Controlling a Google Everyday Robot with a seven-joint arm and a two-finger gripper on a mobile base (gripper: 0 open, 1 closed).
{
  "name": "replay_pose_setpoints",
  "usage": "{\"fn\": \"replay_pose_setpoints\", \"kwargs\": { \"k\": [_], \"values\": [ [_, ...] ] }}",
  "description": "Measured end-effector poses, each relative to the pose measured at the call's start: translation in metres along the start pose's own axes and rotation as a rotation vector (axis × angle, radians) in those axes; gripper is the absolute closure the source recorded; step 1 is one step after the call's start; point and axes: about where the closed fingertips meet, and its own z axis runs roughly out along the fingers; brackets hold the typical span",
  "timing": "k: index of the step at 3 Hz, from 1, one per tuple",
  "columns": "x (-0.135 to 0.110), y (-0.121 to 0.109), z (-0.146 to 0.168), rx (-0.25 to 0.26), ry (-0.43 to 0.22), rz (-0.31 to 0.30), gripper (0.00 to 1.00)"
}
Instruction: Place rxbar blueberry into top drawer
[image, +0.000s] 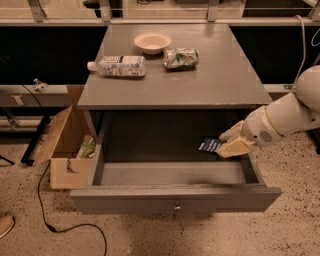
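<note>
Gaping open below one tabletop (220, 75) is one top drawer (150, 199); one cardboard box (62, 145) on the floor to its left holds something green. One end effector (225, 145) clamps the single rxbar blueberry (210, 145) over the drawer's right side. Up top: one bottle (119, 65), one bowl (152, 42), one drink can (180, 57).

- I see a speckled floor (280, 230) across 6 o'clock.
- A grey table (220, 75) fills the centre, with dark panels (45, 55) behind it and a pale rail (160, 21) at 12 o'clock.
- An open cardboard box (57, 145) sits at 9 o'clock, and a black cable (45, 210) trails at 7 o'clock.
- The gripper (226, 143) hangs at 3 o'clock over the top drawer (175, 197), clamped on the rxbar blueberry (210, 145).
</note>
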Motion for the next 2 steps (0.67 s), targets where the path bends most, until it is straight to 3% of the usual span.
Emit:
{"fn": "replay_pose_setpoints", "kwargs": {
  "k": [1, 2],
  "values": [
    [0.0, 0.0, 0.0, 0.0, 0.0, 0.0, 1.0],
    [-0.003, 0.004, 0.022, -0.054, -0.019, -0.065, 1.0]
  ]
}}
